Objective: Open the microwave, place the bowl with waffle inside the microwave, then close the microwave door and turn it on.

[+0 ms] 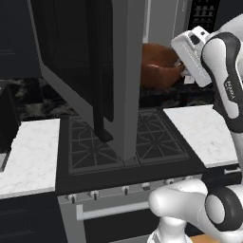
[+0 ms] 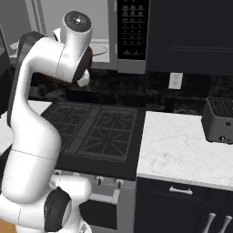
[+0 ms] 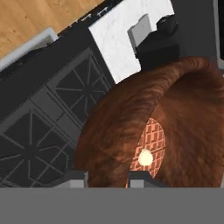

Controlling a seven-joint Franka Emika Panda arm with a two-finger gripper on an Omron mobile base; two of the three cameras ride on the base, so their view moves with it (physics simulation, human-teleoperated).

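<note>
Copper-brown glossy round bowl (image 3: 175, 118) hangs high above the black grated stovetop (image 1: 118, 137), its thin rim pinched between the two small grey finger tips of the white arm's gripper (image 3: 107, 175), a golden gridded waffle (image 3: 151, 142) lying inside it. From the left base camera the bowl sits just past the swung-open dark glass microwave door (image 1: 90, 61), level with the grey-framed microwave (image 2: 132, 34), whose black button panel faces the right base camera. A small black toaster (image 2: 220, 119) stands on the white marble counter (image 2: 182, 145).

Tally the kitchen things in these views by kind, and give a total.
Microwave: 1
Stove: 1
Toaster: 1
Bowl: 1
Waffle: 1
Wall outlet: 1
Total: 6
</note>
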